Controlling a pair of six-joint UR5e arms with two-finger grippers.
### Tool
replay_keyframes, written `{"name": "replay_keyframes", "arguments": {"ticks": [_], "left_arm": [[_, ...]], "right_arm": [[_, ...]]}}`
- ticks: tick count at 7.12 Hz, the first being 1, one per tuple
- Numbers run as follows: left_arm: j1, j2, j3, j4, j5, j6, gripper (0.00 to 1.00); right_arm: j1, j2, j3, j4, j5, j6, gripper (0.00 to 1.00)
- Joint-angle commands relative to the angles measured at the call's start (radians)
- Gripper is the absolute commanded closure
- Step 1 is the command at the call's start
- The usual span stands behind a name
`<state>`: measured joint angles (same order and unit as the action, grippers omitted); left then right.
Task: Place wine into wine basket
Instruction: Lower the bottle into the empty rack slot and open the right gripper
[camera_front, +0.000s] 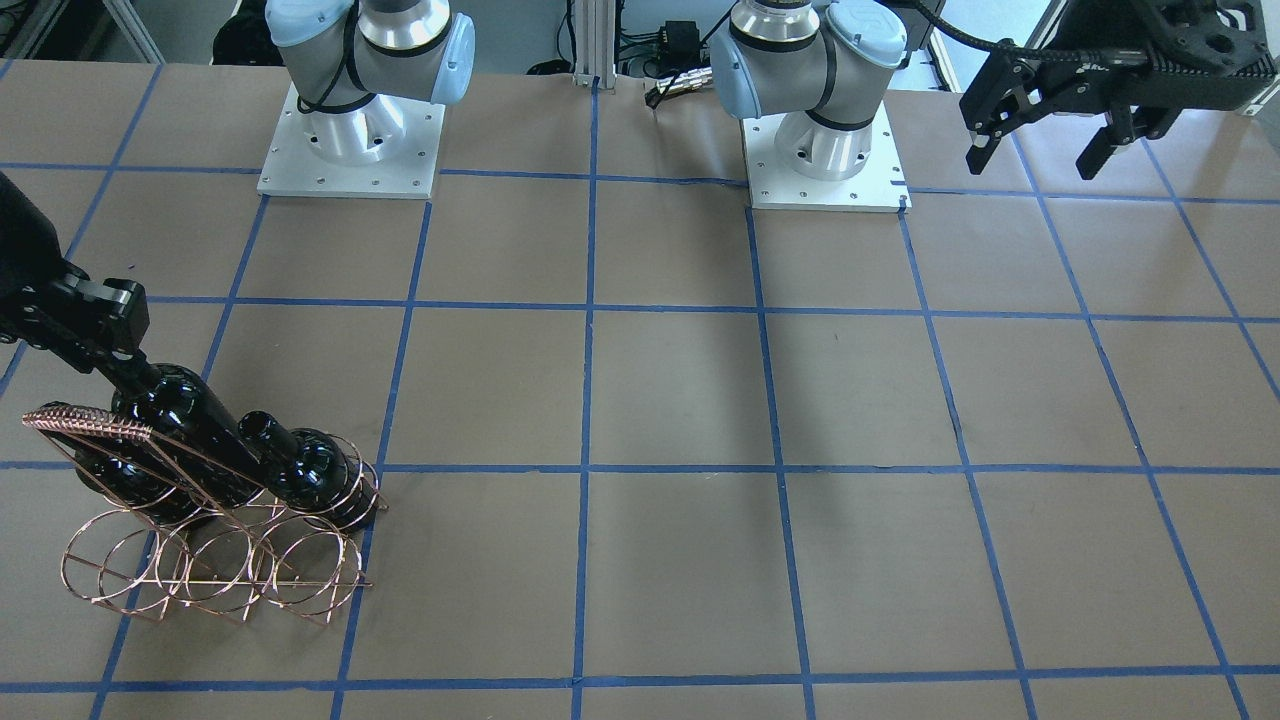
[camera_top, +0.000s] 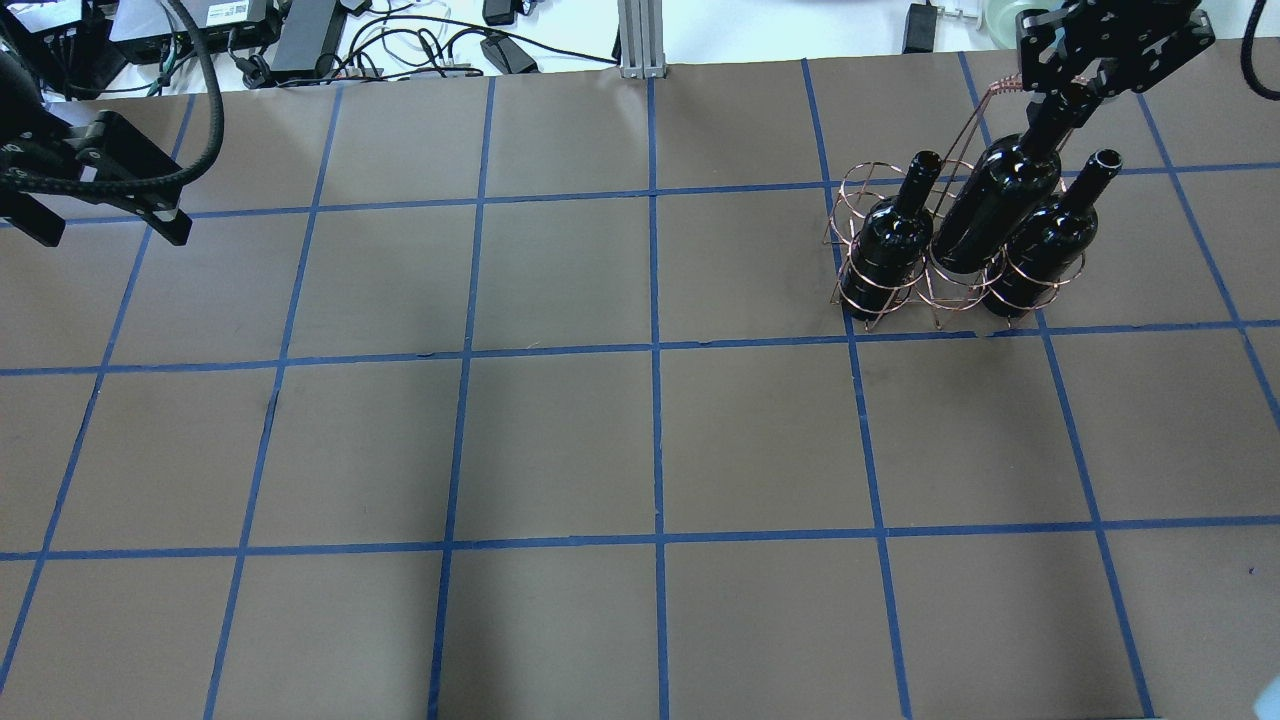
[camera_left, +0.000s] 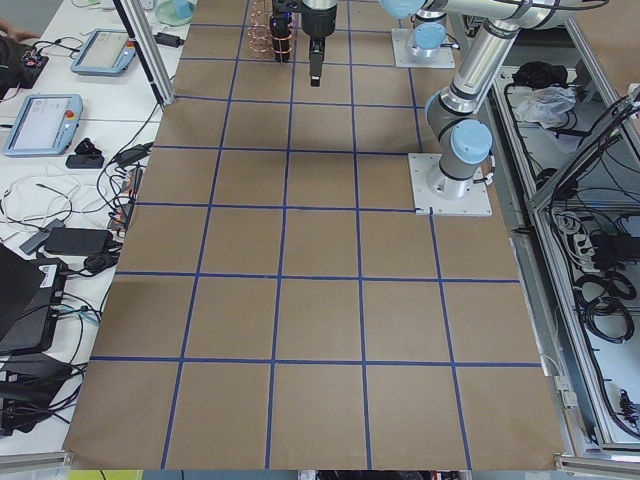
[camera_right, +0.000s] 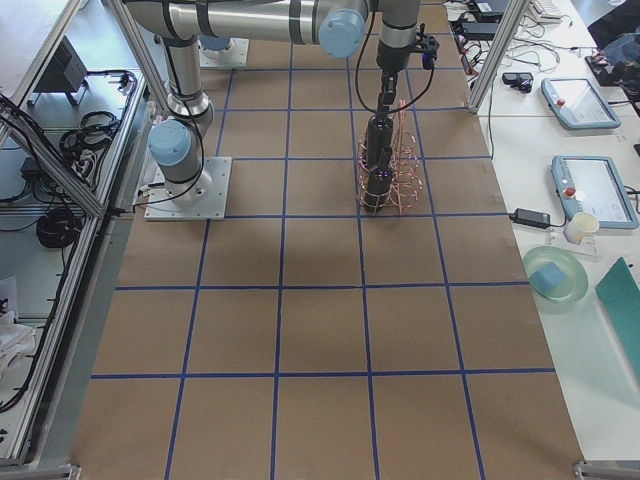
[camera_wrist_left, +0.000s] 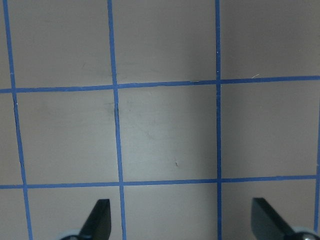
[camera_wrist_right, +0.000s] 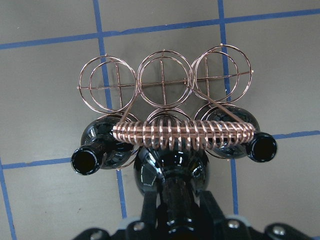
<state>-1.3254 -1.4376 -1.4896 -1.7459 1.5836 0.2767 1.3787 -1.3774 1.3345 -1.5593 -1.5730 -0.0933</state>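
Observation:
My right gripper (camera_top: 1068, 98) is shut on the neck of a glossy black wine bottle (camera_top: 998, 205). The bottle's lower end sits in the middle ring of the copper wire wine basket (camera_top: 858, 292). It stands higher than its two neighbours. A second bottle (camera_top: 886, 240) and a third bottle (camera_top: 1046, 238) stand in the outer rings of the same row. In the right wrist view the fingers (camera_wrist_right: 150, 212) clamp the held bottle (camera_wrist_right: 170, 172) just behind the braided handle (camera_wrist_right: 185, 132). The other row of rings (camera_wrist_right: 162, 80) holds nothing. My left gripper (camera_top: 100, 225) is open and empty, far away.
The basket (camera_front: 210, 570) stands near the table's far right part from the robot, on brown paper with blue tape lines. The two arm bases (camera_front: 350, 150) stand at the robot's side. Cables and boxes (camera_top: 300, 30) lie beyond the far edge. The left wrist view shows only its open fingertips (camera_wrist_left: 100, 215) over bare paper.

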Motion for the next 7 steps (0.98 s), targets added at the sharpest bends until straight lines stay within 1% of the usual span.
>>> {"name": "replay_keyframes", "arguments": {"ticks": [1, 2, 3, 4, 7], "left_arm": [[0.000, 0.000, 0.000, 0.002, -0.001, 0.001, 0.00], [0.000, 0.000, 0.000, 0.003, -0.001, 0.001, 0.00], [0.000, 0.000, 0.000, 0.011, -0.001, 0.004, 0.00], [0.000, 0.000, 0.000, 0.015, -0.004, 0.013, 0.00], [0.000, 0.000, 0.000, 0.016, -0.001, 0.013, 0.00]], "right_arm": [[0.000, 0.000, 0.014, -0.011, 0.001, 0.000, 1.00], [0.000, 0.001, 0.020, -0.012, 0.001, 0.000, 1.00], [0.000, 0.005, 0.058, -0.015, -0.001, -0.017, 1.00], [0.000, 0.006, 0.089, -0.069, -0.001, -0.026, 1.00], [0.000, 0.012, 0.097, -0.077, -0.001, -0.028, 1.00]]}}
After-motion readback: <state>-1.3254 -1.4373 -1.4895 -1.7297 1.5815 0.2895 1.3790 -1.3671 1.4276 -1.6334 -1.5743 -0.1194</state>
